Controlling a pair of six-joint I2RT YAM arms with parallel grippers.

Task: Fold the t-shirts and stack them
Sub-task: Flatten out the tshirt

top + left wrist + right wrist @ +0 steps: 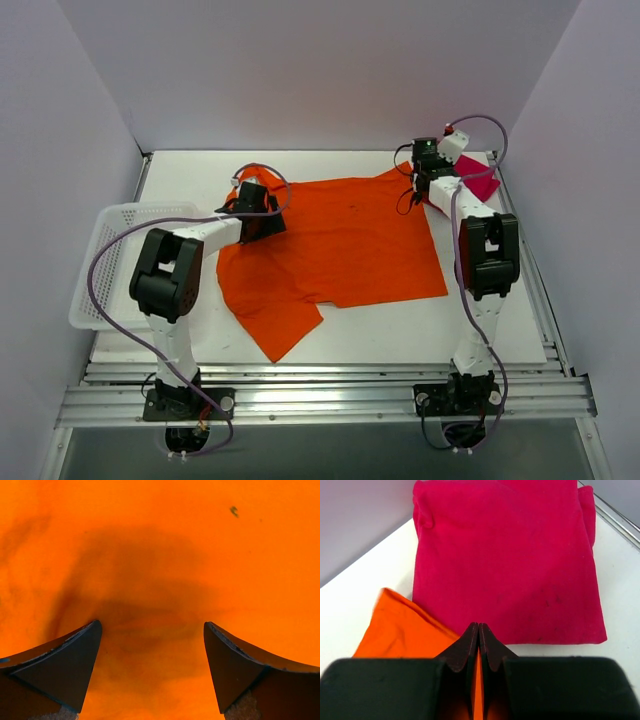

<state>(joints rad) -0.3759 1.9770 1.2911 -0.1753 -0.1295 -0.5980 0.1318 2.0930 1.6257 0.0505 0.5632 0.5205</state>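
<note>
Top external: red shirt (482, 182) partly hidden.

One orange t-shirt (350, 240), one red t-shirt (479, 181), one basket (108, 262), two arms (165, 275) (490, 255).

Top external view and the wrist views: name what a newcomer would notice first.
The bright orange t-shirt spread across the middle of the table dominates. A folded red t-shirt lies at the far right corner, just beyond the right gripper, which is shut above the orange shirt's edge. The left gripper hangs open over the orange cloth.
</note>
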